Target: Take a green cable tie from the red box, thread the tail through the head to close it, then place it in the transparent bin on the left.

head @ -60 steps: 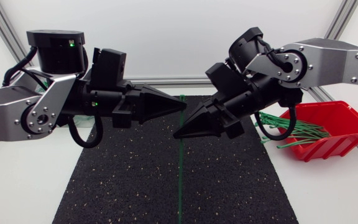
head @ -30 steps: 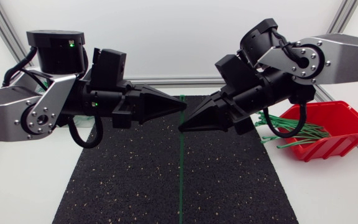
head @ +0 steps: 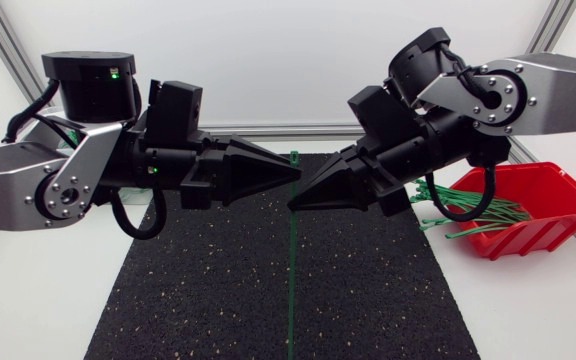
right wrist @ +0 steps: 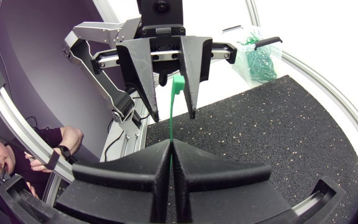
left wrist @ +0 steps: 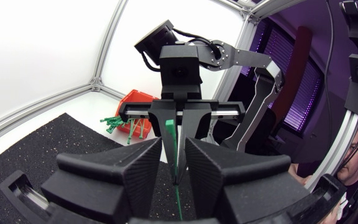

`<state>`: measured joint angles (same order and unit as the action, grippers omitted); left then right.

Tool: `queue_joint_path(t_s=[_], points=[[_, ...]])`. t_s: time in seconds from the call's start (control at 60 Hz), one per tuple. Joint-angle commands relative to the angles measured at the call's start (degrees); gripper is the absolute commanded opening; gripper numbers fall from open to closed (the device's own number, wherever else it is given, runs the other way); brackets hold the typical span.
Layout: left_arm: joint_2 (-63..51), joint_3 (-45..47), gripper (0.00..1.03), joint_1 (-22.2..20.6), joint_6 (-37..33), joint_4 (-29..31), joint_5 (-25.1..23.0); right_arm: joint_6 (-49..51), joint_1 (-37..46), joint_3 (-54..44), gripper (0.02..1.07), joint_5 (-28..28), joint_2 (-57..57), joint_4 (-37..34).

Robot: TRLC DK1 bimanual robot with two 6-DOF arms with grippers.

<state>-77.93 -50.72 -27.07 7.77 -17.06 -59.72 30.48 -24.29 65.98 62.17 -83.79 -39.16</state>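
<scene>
Cable tie [right wrist: 176,86] and transparent bin [right wrist: 244,73] share only the right wrist view.

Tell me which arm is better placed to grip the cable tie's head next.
Left. The left gripper is open, its fingers flanking the head of the green cable tie, while the right gripper is shut on the strap, so it is occupied.

the green cable tie [head: 291,270] hangs straight, upright and unthreaded, head on top, well apart from the red box [head: 543,235] of spare ties [head: 473,210].
</scene>
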Motion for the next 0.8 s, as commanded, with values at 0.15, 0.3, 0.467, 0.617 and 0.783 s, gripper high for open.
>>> queue_joint_path(t_s=[0.15, 0.3, 0.467, 0.617, 0.783], points=[[1.6, 1.2, 0.25, 0.1, 1.1, -1.4, -0.4, -0.1, 0.6, -0.4, 0.08, 0.1, 0.3, 0.1], [1.6, 1.2, 0.24, 0.0, 1.1, -1.4, -0.4, -0.1, 0.5, -0.2, 0.08, 0.1, 0.1, 0.1], [1.6, 1.5, 0.11, -0.1, 1.1, -1.6, -0.4, -0.1, 0.4, -0.1, 0.08, 0.2, 0.1, 0.1], [1.4, 1.6, 0.06, -0.4, 1.0, -1.7, -0.4, -0.1, 0.2, -0.1, 0.08, 0.2, 0.0, 0.2], [1.4, 1.8, 0.04, -0.5, 1.0, -1.7, -0.4, -0.1, 0.2, -0.2, 0.08, 0.2, 0.0, 0.3]])
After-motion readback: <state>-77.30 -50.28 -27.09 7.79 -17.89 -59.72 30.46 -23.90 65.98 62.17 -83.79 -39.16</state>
